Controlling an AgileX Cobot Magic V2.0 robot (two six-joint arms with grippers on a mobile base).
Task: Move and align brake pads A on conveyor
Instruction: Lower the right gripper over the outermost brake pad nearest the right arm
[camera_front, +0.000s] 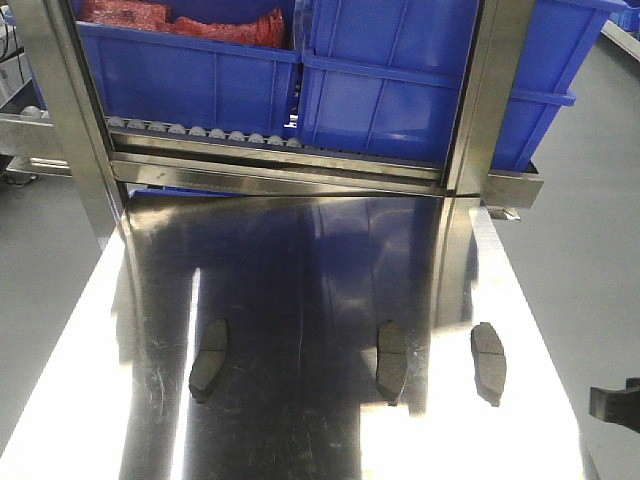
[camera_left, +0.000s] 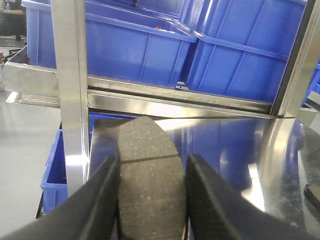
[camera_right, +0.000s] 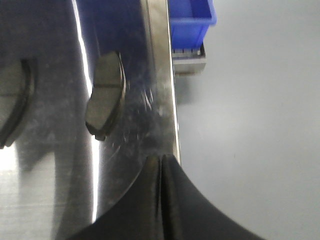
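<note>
Three dark grey brake pads lie on the shiny steel table (camera_front: 300, 440): a left one (camera_front: 208, 358), a middle one (camera_front: 391, 360) and a right one (camera_front: 488, 360). In the left wrist view my left gripper (camera_left: 152, 172) is shut on a fourth brake pad (camera_left: 147, 170), whose groove runs across between the fingers. My right gripper (camera_right: 161, 161) is shut and empty over the table's right edge, to the right of the right pad (camera_right: 106, 100); the middle pad (camera_right: 12, 100) shows at the left. Part of the right gripper (camera_front: 612, 405) shows in the front view. The conveyor is out of view.
A steel roller rack (camera_front: 300, 175) with blue bins (camera_front: 400, 90) stands at the table's far end; one bin holds red parts (camera_front: 180, 22). Steel posts (camera_left: 70, 90) rise at the rack's corners. Grey floor (camera_right: 260, 125) lies beyond the table's right edge.
</note>
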